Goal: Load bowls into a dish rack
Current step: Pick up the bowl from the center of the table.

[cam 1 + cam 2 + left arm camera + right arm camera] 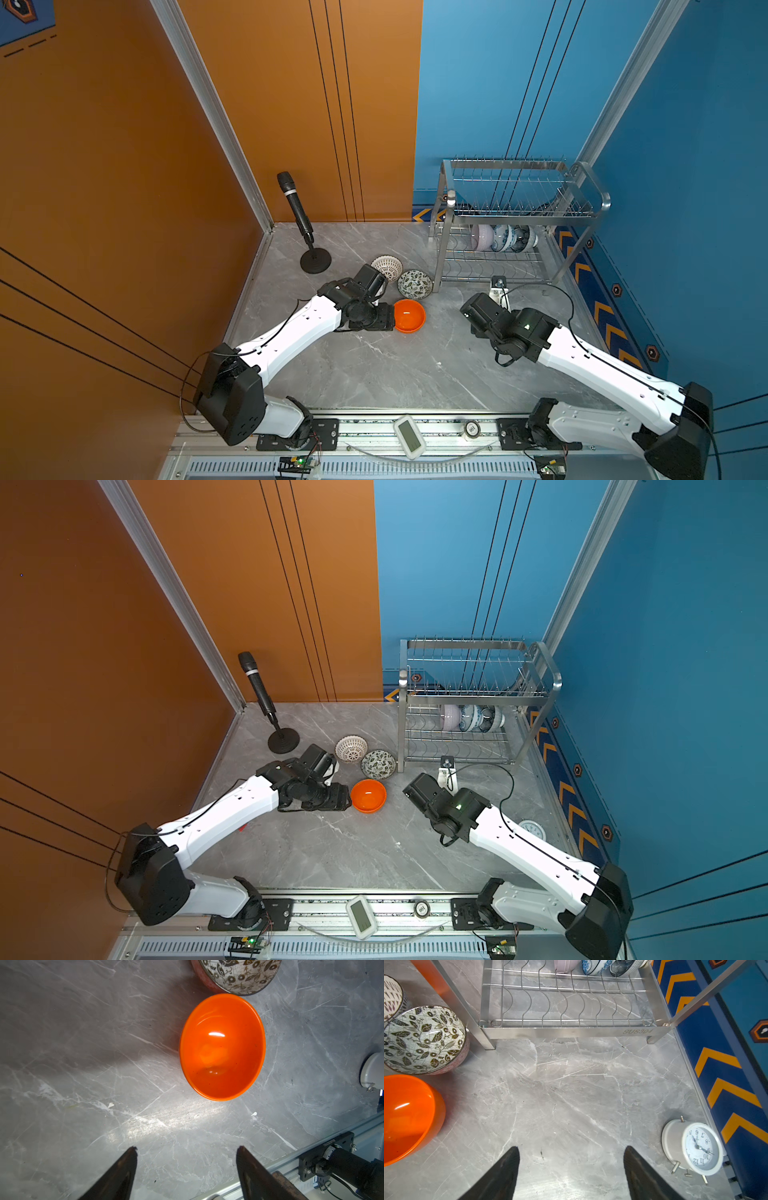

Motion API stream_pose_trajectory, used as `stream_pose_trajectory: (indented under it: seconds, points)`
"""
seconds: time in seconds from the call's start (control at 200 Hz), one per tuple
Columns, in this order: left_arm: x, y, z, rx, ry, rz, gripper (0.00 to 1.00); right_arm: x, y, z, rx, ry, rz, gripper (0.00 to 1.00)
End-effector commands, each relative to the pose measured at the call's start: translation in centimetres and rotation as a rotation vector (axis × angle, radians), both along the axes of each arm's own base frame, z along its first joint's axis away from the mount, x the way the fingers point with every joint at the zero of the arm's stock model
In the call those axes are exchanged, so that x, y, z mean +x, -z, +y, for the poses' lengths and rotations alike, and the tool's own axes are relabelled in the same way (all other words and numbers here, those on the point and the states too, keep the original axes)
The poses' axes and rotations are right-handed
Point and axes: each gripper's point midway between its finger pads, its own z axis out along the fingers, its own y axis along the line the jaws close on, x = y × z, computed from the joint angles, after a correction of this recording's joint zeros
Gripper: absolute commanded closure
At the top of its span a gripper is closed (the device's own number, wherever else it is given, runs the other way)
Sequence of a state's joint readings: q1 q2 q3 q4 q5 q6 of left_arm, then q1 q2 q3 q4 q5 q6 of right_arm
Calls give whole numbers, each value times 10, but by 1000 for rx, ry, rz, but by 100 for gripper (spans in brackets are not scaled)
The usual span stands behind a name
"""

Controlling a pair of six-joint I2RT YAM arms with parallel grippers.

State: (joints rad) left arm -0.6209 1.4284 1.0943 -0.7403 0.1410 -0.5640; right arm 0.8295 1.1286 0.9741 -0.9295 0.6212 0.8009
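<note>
sitting in the rack [519, 215] are three bowls [503, 237]. waiting on the desk [374, 374]: orange bowl [222, 1047], leaf bowl [423, 1039], lattice bowl [387, 267]. left tool [187, 1149] and right tool [571, 1148] are spread wide, holding nothing.

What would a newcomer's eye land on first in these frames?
The bright orange bowl sits upright on the grey marble table, just ahead of the left gripper, whose fingers stand apart. Farther back, the shiny dish rack stands by the blue wall with three bowls on edge in its lower tier.
</note>
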Motion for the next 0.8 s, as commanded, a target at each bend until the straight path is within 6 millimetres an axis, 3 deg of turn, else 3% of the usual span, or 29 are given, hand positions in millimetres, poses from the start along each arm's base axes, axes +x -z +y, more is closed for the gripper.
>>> stream_pose_trajectory:
  seconds: [0.0,0.165,0.411,0.796]
  points:
    - [7,2,-14,-25,36,-4,24,-4,2,7,70,8,-6,21]
    - [18,18,-23,-14,26,8,26,-8,3,13,99,-7,-14,22]
    - [42,34,-36,7,15,-9,39,-16,2,7,121,-3,-33,22]
    - [63,56,-34,101,-22,-13,55,-24,-2,-8,157,23,-74,23]
